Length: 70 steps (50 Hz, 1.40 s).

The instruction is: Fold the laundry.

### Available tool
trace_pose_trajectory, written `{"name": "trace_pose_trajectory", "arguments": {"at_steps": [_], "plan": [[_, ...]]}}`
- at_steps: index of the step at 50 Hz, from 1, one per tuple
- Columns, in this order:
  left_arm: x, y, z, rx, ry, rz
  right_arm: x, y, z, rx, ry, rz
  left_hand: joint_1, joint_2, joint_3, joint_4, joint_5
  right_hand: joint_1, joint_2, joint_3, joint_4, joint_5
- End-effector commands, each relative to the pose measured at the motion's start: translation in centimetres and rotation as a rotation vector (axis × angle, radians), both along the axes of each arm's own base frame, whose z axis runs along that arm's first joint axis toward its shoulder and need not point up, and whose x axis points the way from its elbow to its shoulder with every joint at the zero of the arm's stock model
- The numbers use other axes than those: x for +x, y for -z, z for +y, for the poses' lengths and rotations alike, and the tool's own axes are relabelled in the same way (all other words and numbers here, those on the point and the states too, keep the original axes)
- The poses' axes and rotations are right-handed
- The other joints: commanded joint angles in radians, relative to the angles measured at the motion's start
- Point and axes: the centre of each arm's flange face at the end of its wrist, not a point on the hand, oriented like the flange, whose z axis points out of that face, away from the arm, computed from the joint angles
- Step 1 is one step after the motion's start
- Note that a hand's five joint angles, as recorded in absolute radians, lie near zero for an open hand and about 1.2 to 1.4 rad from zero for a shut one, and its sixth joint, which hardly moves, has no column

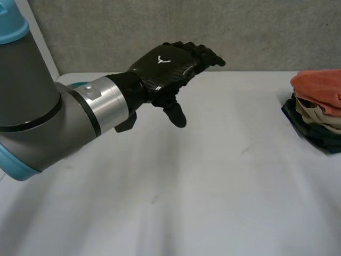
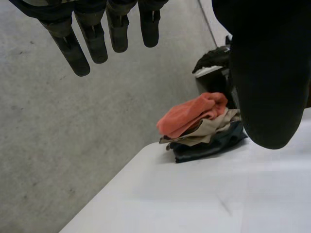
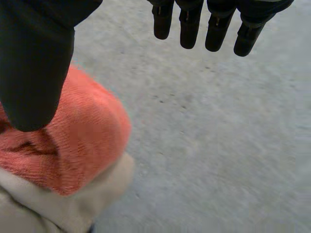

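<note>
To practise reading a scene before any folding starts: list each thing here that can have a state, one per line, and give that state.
left hand: open, fingers relaxed, held above the table, holding nothing.
right hand: open, fingers straight, by the orange cloth, holding nothing.
laundry pile: stacked at the table's right edge, orange cloth on top, beige cloth under it, dark cloth at the bottom.

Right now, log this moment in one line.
left hand: open, above table | right hand: open, near clothes pile | nothing held
</note>
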Motion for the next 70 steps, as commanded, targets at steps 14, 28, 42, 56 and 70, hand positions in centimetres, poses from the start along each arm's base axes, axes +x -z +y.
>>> {"name": "trace_pose_trajectory", "arguments": {"at_steps": [14, 28, 42, 56, 70], "plan": [[-0.5, -5.3, 2.4, -0.126, 0.048, 0.155, 0.0, -11.8, 1.4, -0.197, 0.445, 0.202, 0.024, 0.012, 0.010, 0.017, -0.002, -0.049, -0.034, -0.032, -0.030, -0.042], [10.3, -9.7, -7.7, -0.261, -0.606, 0.254, 26.4, -7.2, 10.6, -0.220, -0.441, 0.160, 0.027, 0.015, 0.013, 0.020, 0.001, -0.049, -0.034, -0.032, -0.030, -0.042], [21.1, 8.3, -22.7, -0.363, -1.003, -0.505, 28.8, 3.6, 16.7, 0.297, -0.546, 0.300, 0.004, -0.008, -0.011, -0.004, -0.022, -0.049, -0.034, -0.032, -0.030, -0.042], [23.8, 19.8, -28.0, -0.278, -0.818, -0.496, 27.8, 5.5, 17.1, 0.299, -0.498, 0.350, 1.120, 1.109, 1.106, 1.113, 1.094, -0.049, -0.034, -0.032, -0.030, -0.042], [14.6, -2.3, -19.7, -0.373, -0.721, 0.138, 27.2, 4.7, 16.0, 0.246, -0.424, 0.344, 1.198, 1.186, 1.184, 1.191, 1.172, -0.049, -0.034, -0.032, -0.030, -0.042]]}}
